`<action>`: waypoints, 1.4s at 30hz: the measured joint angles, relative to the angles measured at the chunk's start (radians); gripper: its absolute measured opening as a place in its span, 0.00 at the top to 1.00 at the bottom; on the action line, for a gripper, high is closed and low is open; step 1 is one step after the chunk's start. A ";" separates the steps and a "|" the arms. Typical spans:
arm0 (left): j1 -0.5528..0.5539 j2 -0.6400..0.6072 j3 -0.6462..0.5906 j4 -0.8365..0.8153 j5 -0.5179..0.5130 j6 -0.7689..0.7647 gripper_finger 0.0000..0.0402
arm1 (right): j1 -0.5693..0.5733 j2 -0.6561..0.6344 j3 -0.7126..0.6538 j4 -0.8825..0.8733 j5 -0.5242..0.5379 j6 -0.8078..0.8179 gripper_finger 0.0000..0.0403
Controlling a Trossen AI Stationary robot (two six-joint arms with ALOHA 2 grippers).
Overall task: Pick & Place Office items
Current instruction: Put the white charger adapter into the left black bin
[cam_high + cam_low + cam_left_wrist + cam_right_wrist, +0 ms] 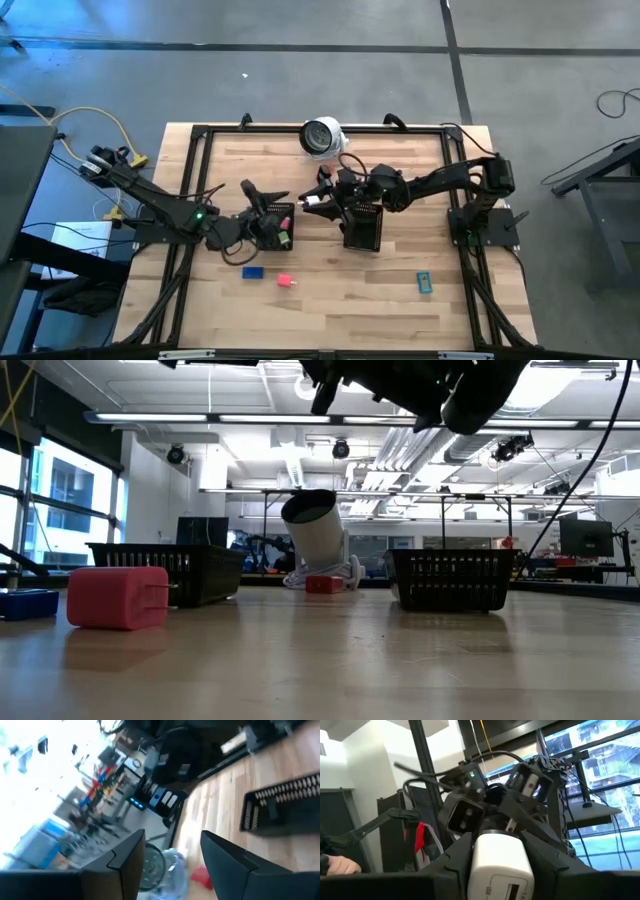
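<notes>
Right pincer (495, 870) grips a white block (501, 865) — a USB power adapter.

A pale wooden table (330, 300) fills the middle of the high view, framed by black rails (205, 131) along its edges. At about twelve o'clock on the tabletop lies a white round object with a dark face (321, 137), tipped on its side. Two black mesh trays sit near the table's centre: the left tray (279, 225) at roughly nine o'clock from the middle, the right tray (365, 228) at roughly three o'clock, the two apart from each other. Yellow cables (95, 125) trail over the grey floor (300, 70) at ten o'clock, off the table. In the low view, a ceiling with pipes and lights (250, 420) spans the room behind.
</notes>
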 joint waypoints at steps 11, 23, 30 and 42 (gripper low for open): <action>0.024 0.000 0.001 0.041 0.127 0.258 0.54 | 0.000 0.000 0.000 -0.086 0.008 0.065 0.69; 0.032 0.069 0.002 0.176 0.178 0.421 0.54 | 0.000 0.000 0.000 -0.084 -0.007 0.071 0.69; 0.045 0.108 0.003 0.284 0.166 0.473 0.54 | 0.000 -0.003 0.000 -0.080 -0.031 0.078 0.69; 0.045 0.112 0.003 0.349 0.197 0.547 0.54 | -0.001 -0.002 0.002 -0.097 -0.045 0.079 0.69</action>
